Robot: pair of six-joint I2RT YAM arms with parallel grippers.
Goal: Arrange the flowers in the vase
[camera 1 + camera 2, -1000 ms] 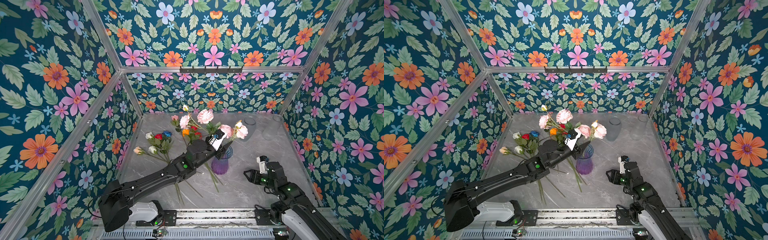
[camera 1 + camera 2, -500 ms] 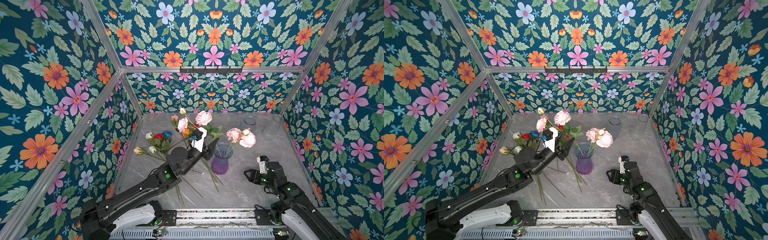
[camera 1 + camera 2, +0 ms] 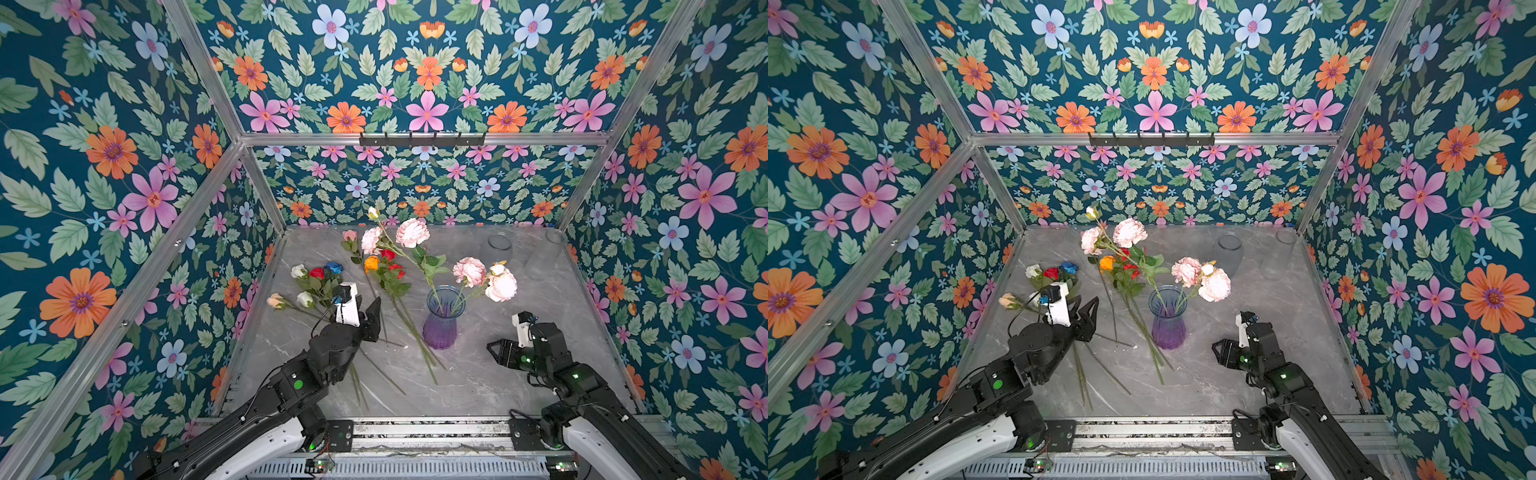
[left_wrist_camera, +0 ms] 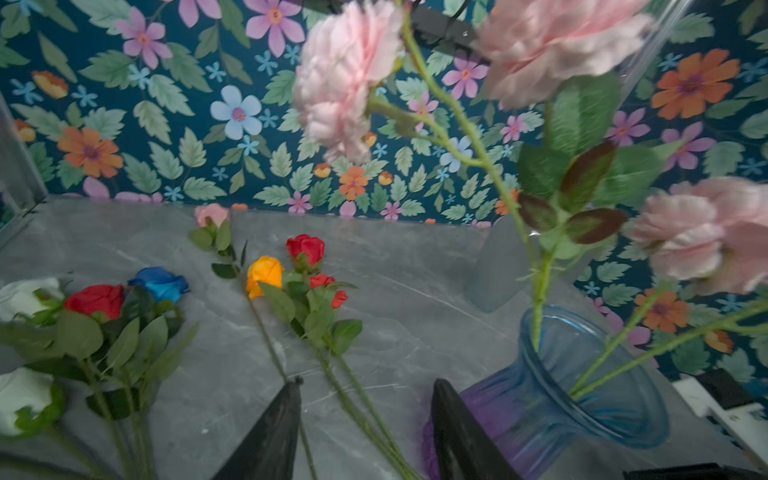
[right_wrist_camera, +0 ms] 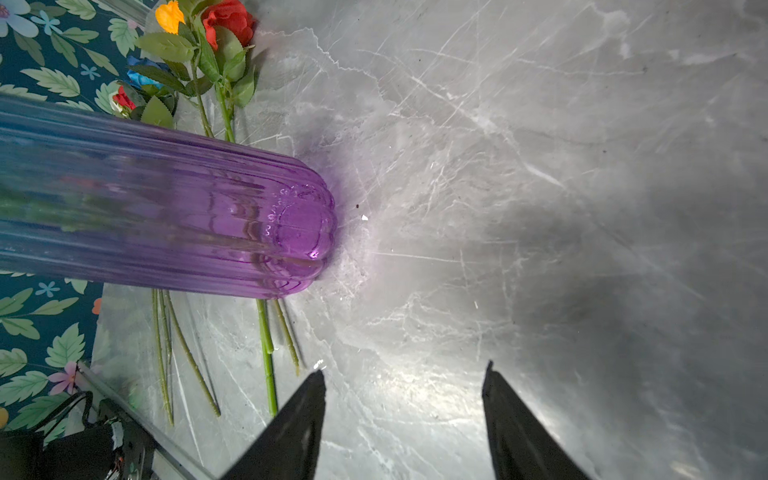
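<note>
The purple-and-blue glass vase (image 3: 442, 322) (image 3: 1168, 322) stands mid-table and holds two branches of pink carnations (image 3: 502, 286) (image 3: 411, 232) (image 4: 345, 83). Loose flowers lie to its left: orange and red roses (image 3: 371, 263) (image 4: 264, 272) beside it, and a bunch of white, red, blue and cream roses (image 3: 316, 273) (image 3: 1052, 273) further left. My left gripper (image 3: 370, 311) (image 3: 1086, 309) (image 4: 365, 382) is open and empty, left of the vase, over the loose stems. My right gripper (image 3: 494, 347) (image 3: 1217, 347) (image 5: 403, 370) is open and empty, low to the right of the vase (image 5: 208, 216).
Two clear glass vessels (image 3: 498, 245) (image 3: 555, 237) stand at the back right. Flowered walls close in the table on three sides, with a black hook rail (image 3: 422, 139) on the back wall. A metal rail (image 3: 415, 432) runs along the front edge.
My left gripper has let go of a pink carnation branch, which now stands in the vase. It has drawn back to the left and toward the front. The right arm has not moved.
</note>
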